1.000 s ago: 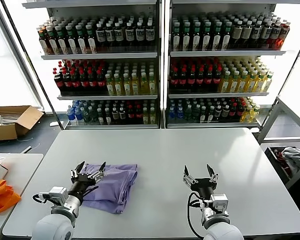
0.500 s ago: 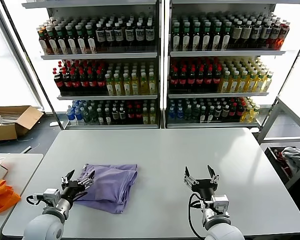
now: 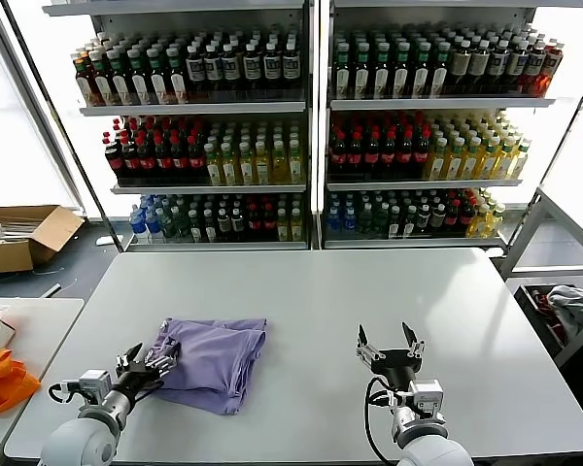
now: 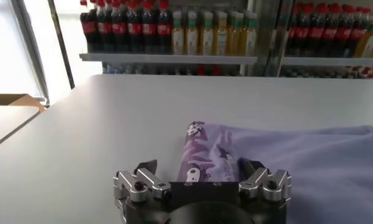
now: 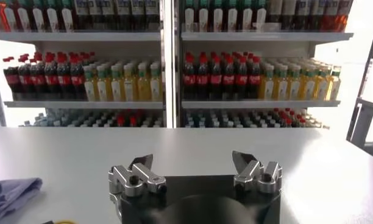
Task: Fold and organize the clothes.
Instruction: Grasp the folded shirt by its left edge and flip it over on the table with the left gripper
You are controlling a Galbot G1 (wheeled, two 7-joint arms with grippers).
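The clothes, a lavender T-shirt (image 3: pixel 212 356), lie folded in a compact rectangle on the white table (image 3: pixel 321 301), left of centre. A dark purple print shows on a folded edge of the T-shirt (image 4: pixel 205 158) in the left wrist view. My left gripper (image 3: pixel 147 362) stands open at the shirt's near left corner, low over the table, holding nothing. My right gripper (image 3: pixel 390 345) is open and empty over bare table to the right, well apart from the shirt. A corner of the T-shirt (image 5: pixel 13 192) shows in the right wrist view.
An orange bag (image 3: pixel 2 379) lies on a side table at the left. A cardboard box (image 3: pixel 24 236) sits on the floor at left. Shelves of bottles (image 3: pixel 311 126) stand behind the table. A grey-white cloth bundle (image 3: pixel 568 306) rests in a bin at the right.
My left gripper has drawn back toward me and to the left, off the top of the shirt to its near left corner. The right gripper has barely moved.
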